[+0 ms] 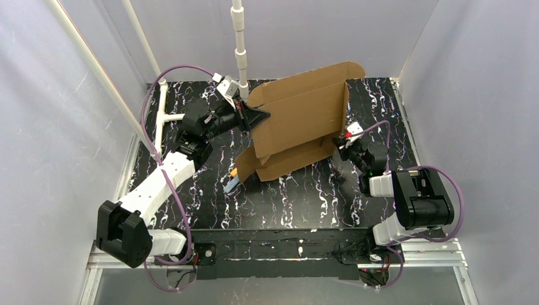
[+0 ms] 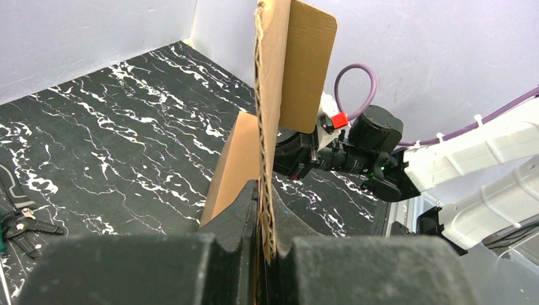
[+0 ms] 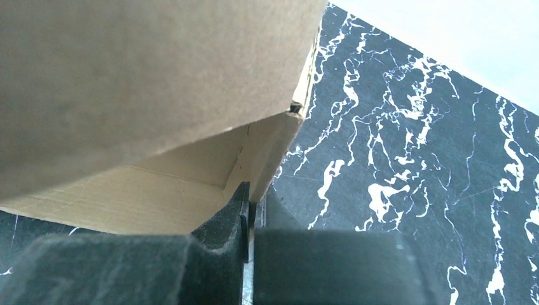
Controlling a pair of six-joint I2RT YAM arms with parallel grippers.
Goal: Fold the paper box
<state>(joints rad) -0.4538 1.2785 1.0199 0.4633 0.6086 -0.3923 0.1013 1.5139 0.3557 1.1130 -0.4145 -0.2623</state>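
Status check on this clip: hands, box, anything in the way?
Left hand shut on paper box edge. Right hand shut on its opposite wall. Box partly raised, not closed. Small blue item beside near-left corner.

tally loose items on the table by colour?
Brown: 1, the paper box
Light blue: 1, small item beside the box
Orange: 1, small piece, partly hidden at the box's edge
Black: 1, pliers-like tool, seen only in the left wrist view
Total: 4
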